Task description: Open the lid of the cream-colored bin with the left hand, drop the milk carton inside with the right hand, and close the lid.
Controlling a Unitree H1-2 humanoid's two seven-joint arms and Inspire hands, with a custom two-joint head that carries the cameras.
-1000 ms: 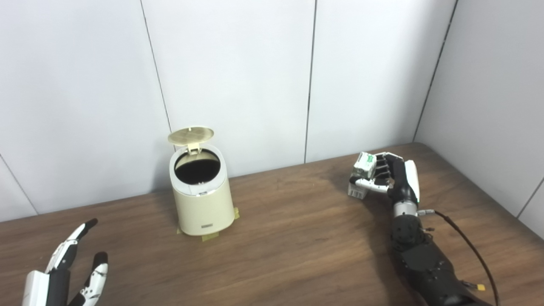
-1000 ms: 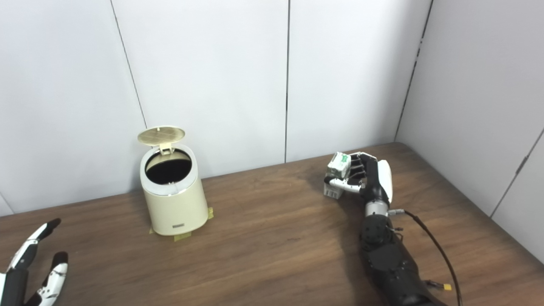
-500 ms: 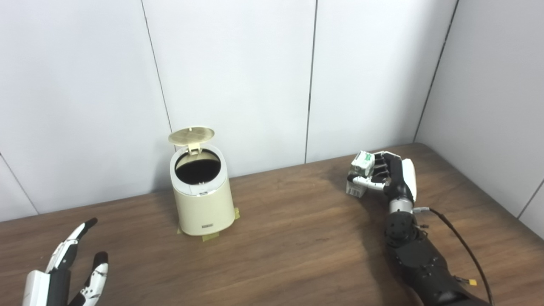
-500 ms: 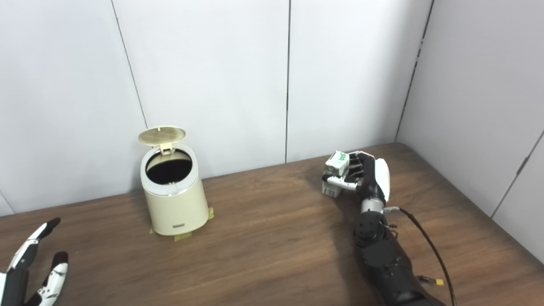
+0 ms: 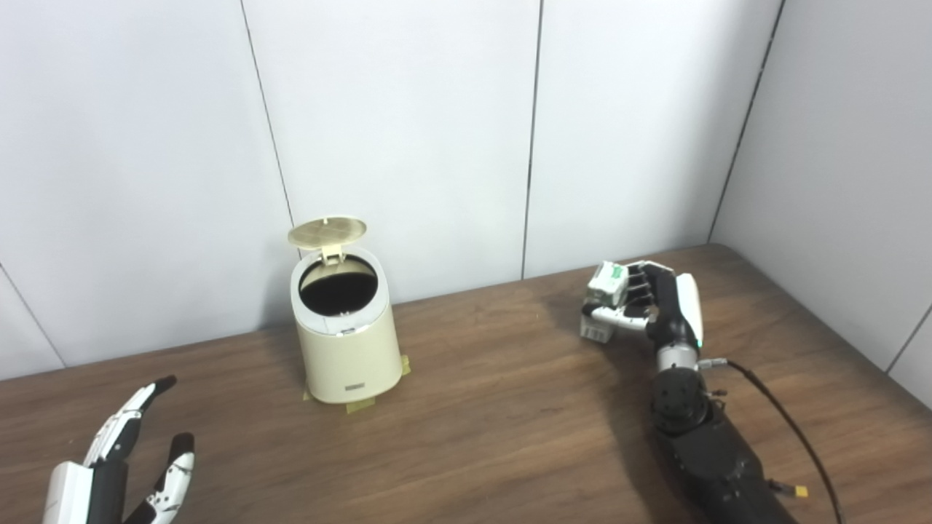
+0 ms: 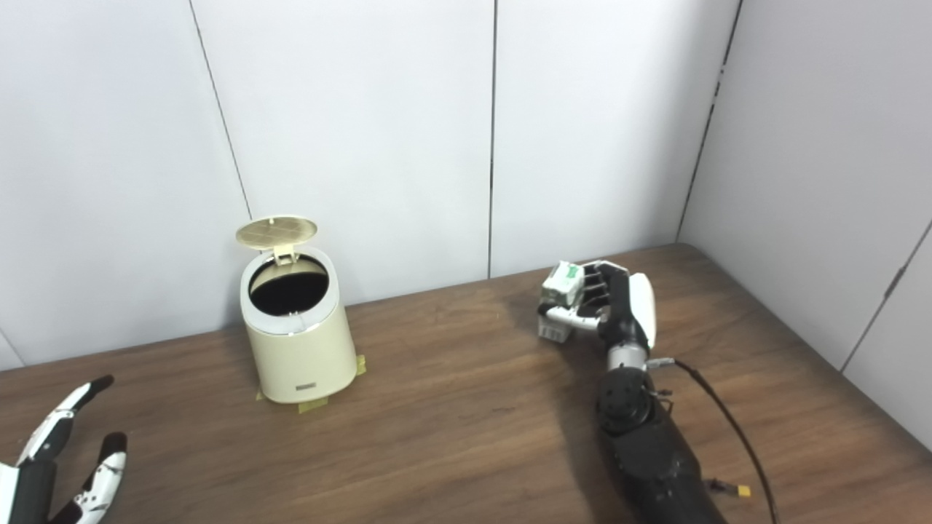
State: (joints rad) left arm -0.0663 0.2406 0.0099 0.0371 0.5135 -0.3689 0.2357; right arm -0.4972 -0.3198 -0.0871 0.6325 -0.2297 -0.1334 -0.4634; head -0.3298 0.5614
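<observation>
Bin, cream-colored, cylindrical, upright on tabletop near back wall, left of centre. Small label plate low on front face. Tape patches, yellowish, under base edge at front and right.

Lid, round, ribbed, gold-toned; hinged at rear rim, tipped up and back, fully open. Mouth of bin exposed, interior dark, contents not discernible.

Milk carton, small, white with green print; held off tabletop in right hand, tilted, well apart from bin to its right, nearer back right corner of tabletop.

Right hand, black with white back shell; fingers curled around carton from far side, thumb across its lower front. Forearm black, rising from lower right edge; thin black cable trailing from wrist over tabletop.

Left hand, lower left corner, partly cut by frame edge; fingers apart and extended, holding nothing, well apart from bin. Contact with tabletop: none.

Tabletop, dark wood grain. Wall panels, pale grey, vertical seams, behind and to right.
</observation>
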